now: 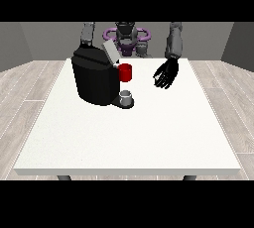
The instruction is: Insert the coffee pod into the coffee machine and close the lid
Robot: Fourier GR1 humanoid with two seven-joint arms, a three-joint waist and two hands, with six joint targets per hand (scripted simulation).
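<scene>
Front view only. Coffee machine sits black and bulky on the white table, at about 10 o'clock from table centre. Lid is grey, tilted up and open at the machine's top, toward 1 o'clock of the body. Red thing at the machine shows on the machine's side facing the view's right, just under the lid. Grey thing stands on the machine's black base at 5 o'clock of the body, touching the base; cannot tell if it is the pod or a cup. Pod not plainly identifiable anywhere else.

Hand at the view's right hangs over the table at about 3 o'clock from the red thing, apart from the machine, fingers relaxed and spread, pointing down-left, holding nothing. Its grey forearm rises toward 12 o'clock. Arm at the view's left drops behind the machine; its hand is hidden by the machine body. Robot torso shows at 12 o'clock behind the table's far edge.
</scene>
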